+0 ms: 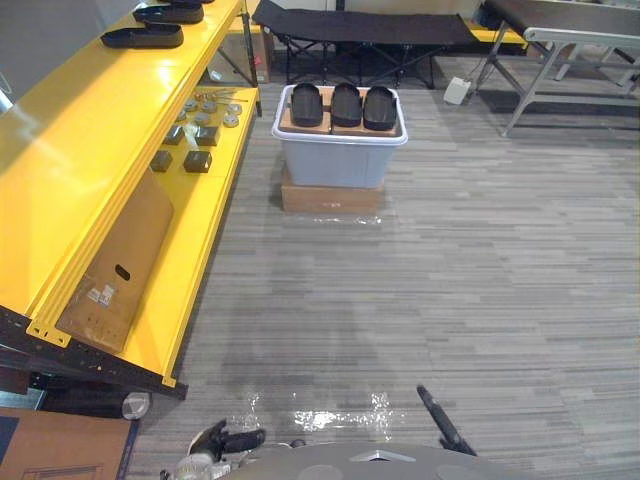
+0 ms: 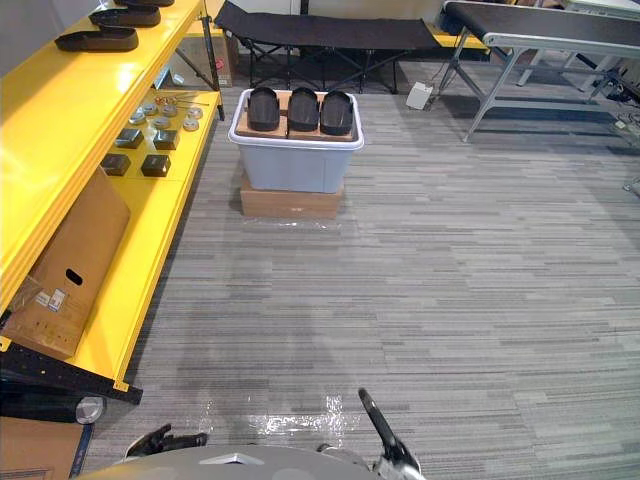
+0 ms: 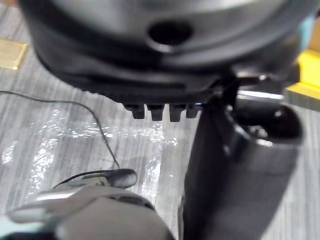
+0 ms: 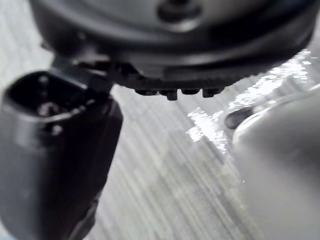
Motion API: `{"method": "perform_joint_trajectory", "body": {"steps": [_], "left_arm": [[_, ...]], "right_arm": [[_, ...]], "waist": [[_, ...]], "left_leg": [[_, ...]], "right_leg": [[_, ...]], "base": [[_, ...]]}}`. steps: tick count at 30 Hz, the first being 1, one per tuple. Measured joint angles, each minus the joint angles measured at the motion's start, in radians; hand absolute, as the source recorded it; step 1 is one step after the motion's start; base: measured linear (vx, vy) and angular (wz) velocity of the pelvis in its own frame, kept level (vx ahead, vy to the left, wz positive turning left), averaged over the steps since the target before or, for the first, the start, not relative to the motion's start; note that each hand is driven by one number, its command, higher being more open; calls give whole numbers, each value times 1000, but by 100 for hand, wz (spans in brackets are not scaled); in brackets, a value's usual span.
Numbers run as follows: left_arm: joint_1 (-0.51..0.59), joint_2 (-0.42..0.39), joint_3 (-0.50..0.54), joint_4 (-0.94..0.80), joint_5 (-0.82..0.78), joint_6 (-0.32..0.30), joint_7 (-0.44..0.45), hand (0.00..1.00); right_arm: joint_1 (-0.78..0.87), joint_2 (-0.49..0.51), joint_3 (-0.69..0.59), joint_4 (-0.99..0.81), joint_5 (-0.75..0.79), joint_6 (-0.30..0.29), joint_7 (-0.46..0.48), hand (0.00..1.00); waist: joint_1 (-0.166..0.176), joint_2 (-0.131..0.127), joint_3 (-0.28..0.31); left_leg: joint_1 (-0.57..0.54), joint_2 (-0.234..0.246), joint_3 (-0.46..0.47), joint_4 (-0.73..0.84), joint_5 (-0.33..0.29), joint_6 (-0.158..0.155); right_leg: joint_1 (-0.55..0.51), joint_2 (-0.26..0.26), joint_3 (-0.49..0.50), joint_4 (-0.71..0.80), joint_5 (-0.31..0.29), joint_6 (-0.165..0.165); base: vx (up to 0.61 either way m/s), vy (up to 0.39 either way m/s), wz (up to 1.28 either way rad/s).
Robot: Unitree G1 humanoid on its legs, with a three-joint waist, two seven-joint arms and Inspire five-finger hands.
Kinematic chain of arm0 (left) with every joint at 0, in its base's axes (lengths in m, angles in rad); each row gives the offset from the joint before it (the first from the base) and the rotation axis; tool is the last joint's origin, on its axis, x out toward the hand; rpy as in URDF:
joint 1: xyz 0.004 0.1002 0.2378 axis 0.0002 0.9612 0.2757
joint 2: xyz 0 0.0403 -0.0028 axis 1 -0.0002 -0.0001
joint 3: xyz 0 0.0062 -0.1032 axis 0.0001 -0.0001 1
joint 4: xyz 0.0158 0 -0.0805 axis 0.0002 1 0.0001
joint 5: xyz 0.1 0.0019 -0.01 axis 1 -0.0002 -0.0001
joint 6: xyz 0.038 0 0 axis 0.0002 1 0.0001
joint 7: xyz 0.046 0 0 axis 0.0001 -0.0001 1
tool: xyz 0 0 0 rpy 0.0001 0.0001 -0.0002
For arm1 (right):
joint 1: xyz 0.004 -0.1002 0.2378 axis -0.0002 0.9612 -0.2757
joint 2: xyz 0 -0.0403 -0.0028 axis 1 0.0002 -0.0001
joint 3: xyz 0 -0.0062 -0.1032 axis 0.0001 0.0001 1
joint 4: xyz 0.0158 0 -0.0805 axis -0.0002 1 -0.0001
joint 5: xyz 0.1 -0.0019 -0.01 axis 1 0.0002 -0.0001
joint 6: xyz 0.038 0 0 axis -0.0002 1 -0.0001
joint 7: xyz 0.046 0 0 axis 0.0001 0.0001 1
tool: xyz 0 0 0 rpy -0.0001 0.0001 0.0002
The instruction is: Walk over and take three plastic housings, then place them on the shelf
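Step in hand: the walk-over, nothing picked yet. Three plastic housings (image 1: 343,105) sit side by side on a cardboard sheet (image 1: 286,120) atop the grey bin (image 1: 340,162), upper centre of frame, well apart from the robot across open floor. Left hand (image 1: 232,439) at bottom left and right hand (image 1: 438,415) at bottom centre-right both have loose, extended fingers and hold nothing. Yellow shelf (image 1: 90,150) runs up the left side, with at least three similar housings (image 1: 143,37) on its top level, upper left. Next: approach the bin squarely, stop within reach, lift the first housing.
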Motion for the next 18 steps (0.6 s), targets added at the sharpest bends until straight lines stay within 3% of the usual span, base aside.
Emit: {"method": "perform_joint_trajectory", "body": {"steps": [2,4,10,12,18], "left_arm": [[-30,2,-26,-39,11,-17,-22,100],[-51,4,-51,-48,11,-17,-44,100],[-66,-27,-95,-48,-60,0,-115,100],[-58,-30,-86,-30,-94,23,-113,100],[-55,-41,-26,14,-175,16,-64,100]], "right_arm": [[-38,-9,68,-58,-131,-48,21,100],[-77,-16,93,-64,-167,-71,34,100],[-103,-17,126,-62,-174,-96,53,100],[-70,-17,122,-47,-92,-85,68,100],[-27,-1,68,3,70,-45,81,100]], "waist": [[-4,-3,2],[-5,-3,3],[-13,-4,3],[-13,-5,4],[-14,-3,3]], "left_leg": [[-8,0,-1,-2,7,-3],[-15,0,-2,-5,14,-3],[2,0,0,-21,22,-6],[5,0,-1,-24,22,-6],[24,-5,-4,-32,27,2]], "right_leg": [[-11,0,0,4,0,0],[-19,0,-1,4,0,0],[-10,1,-1,7,0,0],[-11,0,-3,13,0,0],[3,-5,-5,22,-1,0]], "base": [[-55,-17,1],[-69,-23,4],[-46,-20,-1],[-41,-1,3],[-48,5,0]]}}
